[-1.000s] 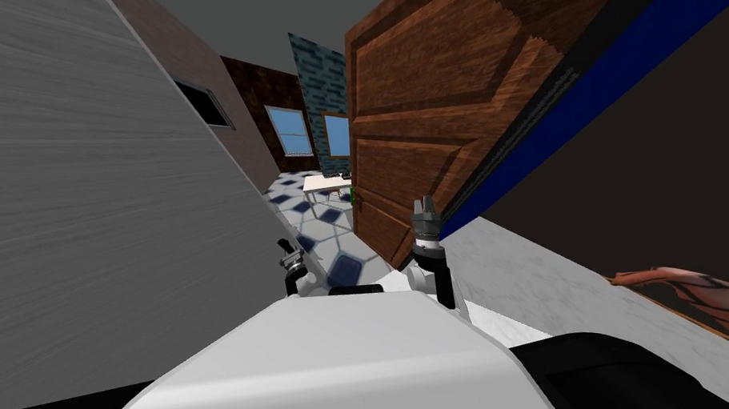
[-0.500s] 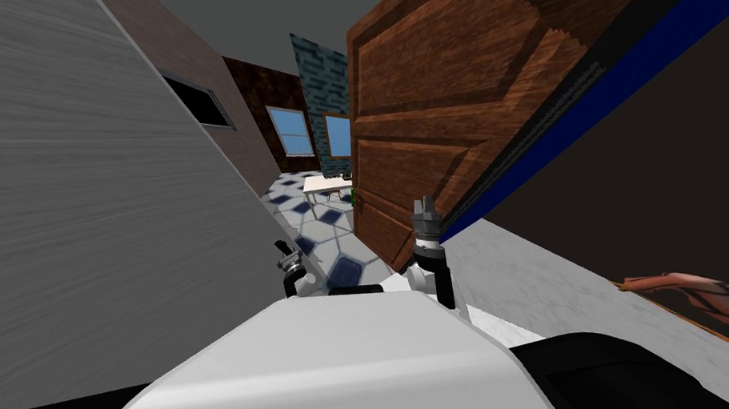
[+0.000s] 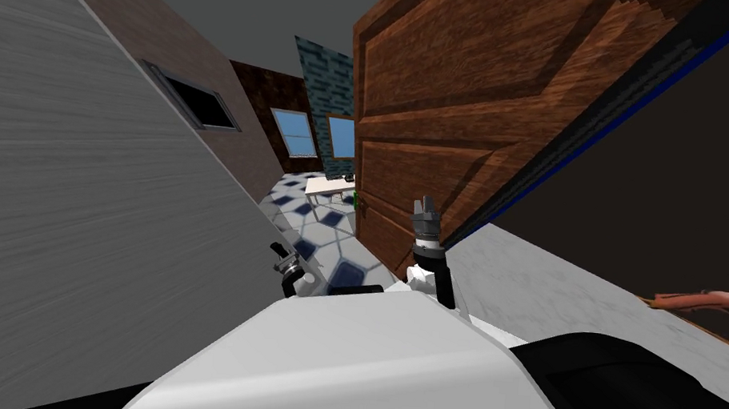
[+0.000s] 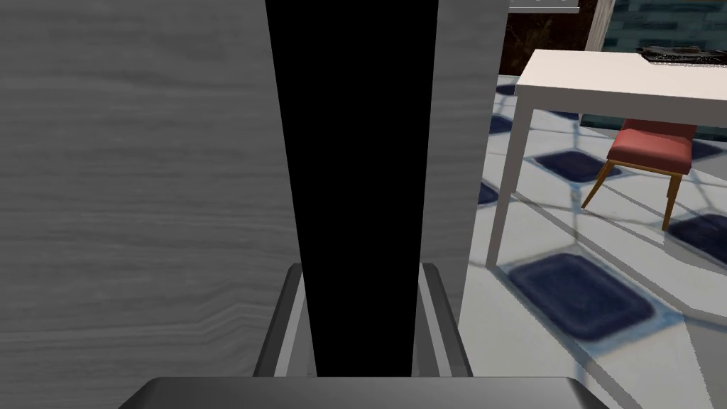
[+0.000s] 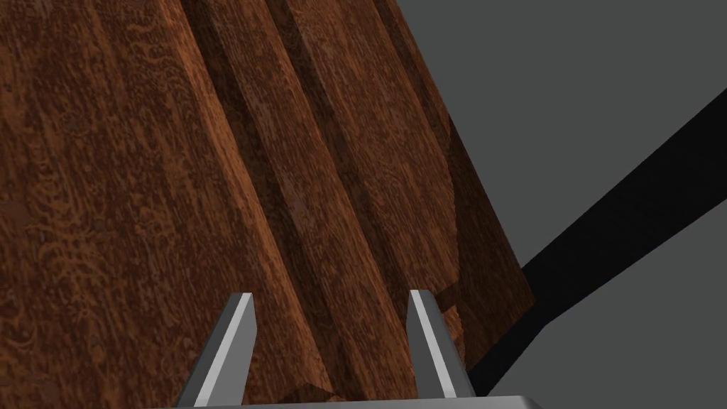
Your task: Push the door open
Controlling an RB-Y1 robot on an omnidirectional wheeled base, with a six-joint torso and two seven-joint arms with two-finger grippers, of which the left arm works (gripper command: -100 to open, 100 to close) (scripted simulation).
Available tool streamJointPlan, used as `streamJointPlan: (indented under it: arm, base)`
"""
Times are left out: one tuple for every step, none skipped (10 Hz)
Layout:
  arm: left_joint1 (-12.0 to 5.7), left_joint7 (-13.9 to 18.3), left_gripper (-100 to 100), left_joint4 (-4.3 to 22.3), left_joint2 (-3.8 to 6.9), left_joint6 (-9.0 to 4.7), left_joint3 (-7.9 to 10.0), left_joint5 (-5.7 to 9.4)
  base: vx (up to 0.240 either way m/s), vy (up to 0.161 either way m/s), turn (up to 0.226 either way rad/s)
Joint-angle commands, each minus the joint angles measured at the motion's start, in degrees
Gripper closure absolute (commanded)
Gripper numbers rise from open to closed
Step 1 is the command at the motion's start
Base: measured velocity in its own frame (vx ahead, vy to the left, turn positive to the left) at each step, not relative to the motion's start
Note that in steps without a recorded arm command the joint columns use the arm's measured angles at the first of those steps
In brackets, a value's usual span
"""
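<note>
In the head view the brown panelled door (image 3: pixel 441 123) stands part-open on the right, with the right gripper (image 3: pixel 425 212) raised before its lower part and the left gripper (image 3: pixel 281 254) low by the grey wall (image 3: pixel 75 194) on the left. I judge the push goes best pressed flat and toward the free edge, not the hinge. In the left wrist view that hand's fingers (image 4: pixel 284 319) are spread around a long black object. In the right wrist view the fingers (image 5: pixel 228 341) are spread, pinching nothing, with the door close beyond their tips, though I cannot tell whether they touch it.
</note>
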Motion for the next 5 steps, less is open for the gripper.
streamJointPlan:
  arm:
    - [0.03, 0.1, 100, 0.0, 0.09, -0.48, 1.78, 0.09]
    - [-0.02, 0.1, 100, 0.0, -0.27, -0.51, 2.47, 0.08]
    - [-0.18, 0.3, 100, 0.7, -0.26, -0.50, 1.78, 0.03]
    - [-0.26, 0.1, 100, 0.8, 0.30, -0.81, 2.46, 0.42]
    - [-0.29, 0.0, 100, 0.8, 0.56, -0.94, 2.79, 0.63]
  base:
    - [0.172, -0.003, 0.043]
    - [0.176, 0.029, 0.043]
    - [0.075, 0.023, 0.017]
    - [0.115, 0.050, 0.066]
    - [0.157, 0.098, 0.061]
